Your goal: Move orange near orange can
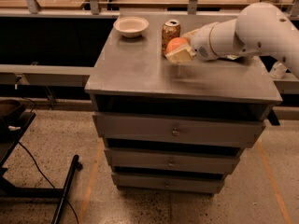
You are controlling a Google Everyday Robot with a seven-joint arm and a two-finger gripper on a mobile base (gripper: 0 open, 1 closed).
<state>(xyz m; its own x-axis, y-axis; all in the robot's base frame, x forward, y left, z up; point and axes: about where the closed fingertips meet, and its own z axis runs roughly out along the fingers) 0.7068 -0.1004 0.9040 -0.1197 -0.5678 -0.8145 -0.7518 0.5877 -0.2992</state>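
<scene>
While the white arm (254, 29) reaches in from the right over the cabinet top (140, 69), the gripper (183, 49) is opening at the orange (175, 44), w/ a pale finger each side. The orange sits just beside the orange can (170, 31), at its front-right; touching or not, can't tell. A bowl (131, 26) stands back-left, apart from both.

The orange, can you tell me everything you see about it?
The orange is round, smooth and bright, its lower part hidden by the pale pincer opening at it. It seems to rest on the grey cabinet top, right beside the orange can; whether they touch, I cannot tell.
</scene>
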